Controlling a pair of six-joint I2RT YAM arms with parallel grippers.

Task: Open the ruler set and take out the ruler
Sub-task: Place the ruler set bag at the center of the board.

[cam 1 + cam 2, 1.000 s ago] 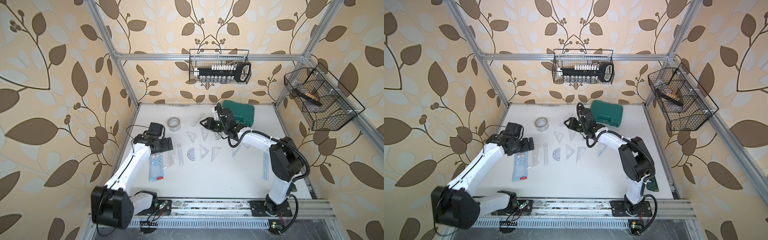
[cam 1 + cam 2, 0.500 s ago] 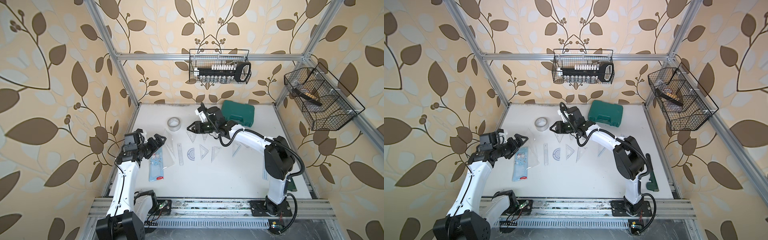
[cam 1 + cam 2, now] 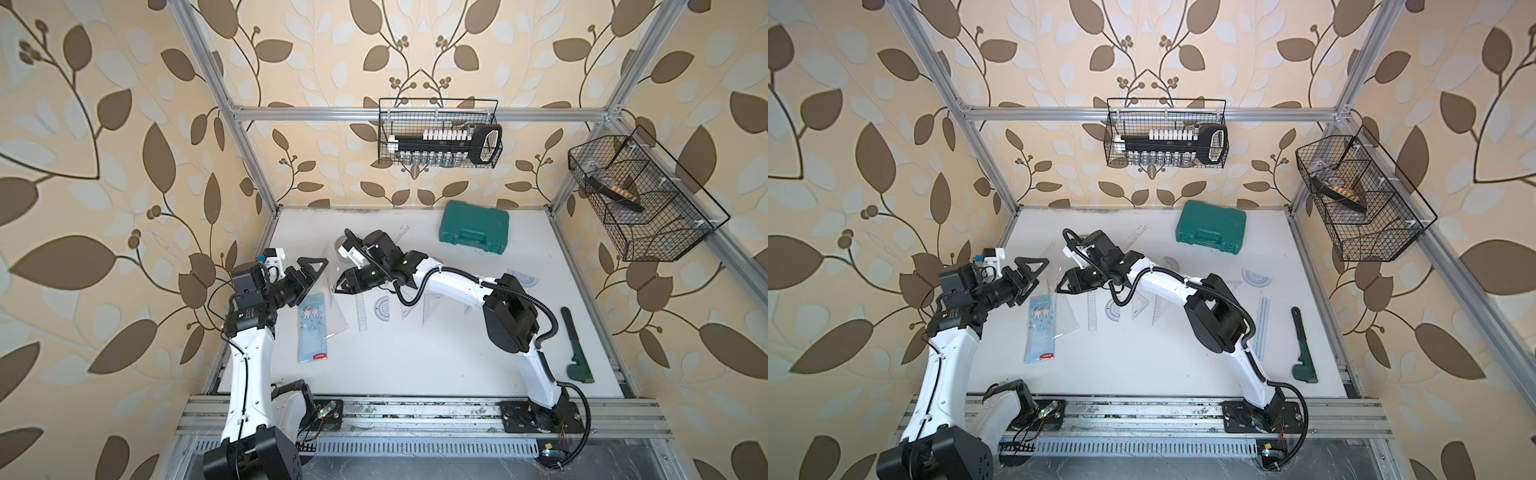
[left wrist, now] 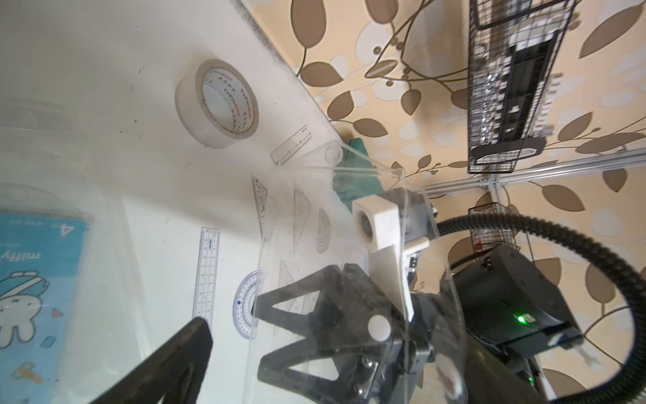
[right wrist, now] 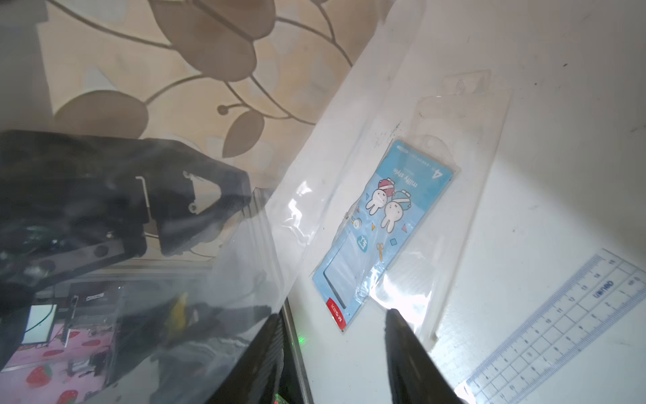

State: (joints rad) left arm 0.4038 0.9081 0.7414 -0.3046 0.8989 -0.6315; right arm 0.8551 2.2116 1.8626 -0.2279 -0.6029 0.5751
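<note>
Lying flat on the counter (image 3: 415, 365) toward its left side, the ruler set (image 3: 313, 328) shows its blue card inside a clear sleeve. The right wrist view gives you the rabbit print and red tab. Clear film (image 3: 330, 272) stands raised just past the set's far end, between the two grippers. Left gripper (image 3: 314, 276): jaws wide, facing the film. Right gripper (image 3: 340, 286): jaws partway apart, counter showing between them, film edge running down beside them. Only the left wrist view shows you the tape roll (image 4: 216, 103) whole. A loose ruler (image 3: 362, 311) lies beside the set.
</note>
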